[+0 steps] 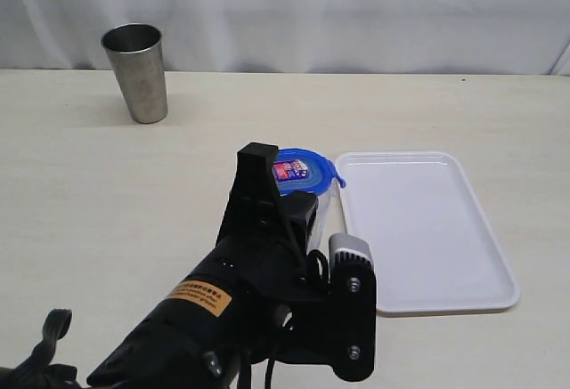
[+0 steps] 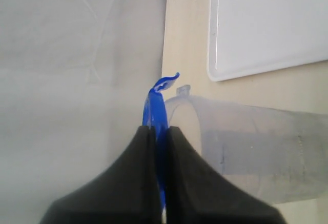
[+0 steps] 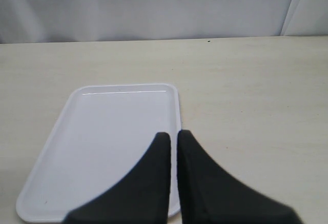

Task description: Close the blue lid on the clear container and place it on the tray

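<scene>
The left pincer (image 2: 158, 127) is clamped on one rim of the small blue plastic snap-flap lid (image 1: 301, 169), holding it level at the mouth of the tall clear plastic container (image 2: 256, 152). The container stands mid-bench (image 1: 89, 193), just beside the left edge of the flat white rectangular tray (image 1: 427, 229). The lid's red-and-white sticker (image 1: 290, 171) and the arm's orange label (image 1: 198, 297) carry print too small to read. The right pincer (image 3: 173, 134) is closed and empty, short of the tray on the near side. A grey steel tumbler (image 1: 135, 70) stands near the far-left corner.
</scene>
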`<state>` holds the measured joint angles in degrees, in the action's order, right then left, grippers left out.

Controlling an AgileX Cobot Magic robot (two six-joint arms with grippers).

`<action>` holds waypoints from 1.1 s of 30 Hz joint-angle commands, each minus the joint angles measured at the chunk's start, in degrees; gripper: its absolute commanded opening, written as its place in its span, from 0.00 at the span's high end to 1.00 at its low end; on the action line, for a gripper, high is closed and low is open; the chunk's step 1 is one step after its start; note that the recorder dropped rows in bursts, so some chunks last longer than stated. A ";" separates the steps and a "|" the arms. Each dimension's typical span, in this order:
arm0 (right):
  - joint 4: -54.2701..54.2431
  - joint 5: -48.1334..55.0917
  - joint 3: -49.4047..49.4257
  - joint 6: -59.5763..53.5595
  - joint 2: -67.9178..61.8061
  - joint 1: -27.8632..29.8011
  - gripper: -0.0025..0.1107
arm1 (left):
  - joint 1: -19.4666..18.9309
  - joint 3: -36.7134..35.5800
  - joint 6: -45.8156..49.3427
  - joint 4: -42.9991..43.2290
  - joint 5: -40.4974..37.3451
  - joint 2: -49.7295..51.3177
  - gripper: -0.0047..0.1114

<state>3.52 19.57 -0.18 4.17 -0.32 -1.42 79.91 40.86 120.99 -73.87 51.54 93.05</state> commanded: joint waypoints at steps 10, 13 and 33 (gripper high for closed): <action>-0.07 0.08 0.18 0.16 0.32 -0.06 0.94 | 0.16 -0.16 1.11 -1.10 -2.93 -0.25 0.96; -0.07 0.08 0.18 0.16 0.32 -0.06 0.94 | 0.16 -0.16 1.80 -2.49 -2.66 -0.25 0.96; -0.07 0.08 0.18 0.16 0.32 -0.06 0.94 | 0.16 -0.16 1.80 -3.56 -2.76 -0.25 0.96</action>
<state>3.52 19.57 -0.18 4.17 -0.32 -1.42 79.91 40.86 120.99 -77.12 48.60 93.05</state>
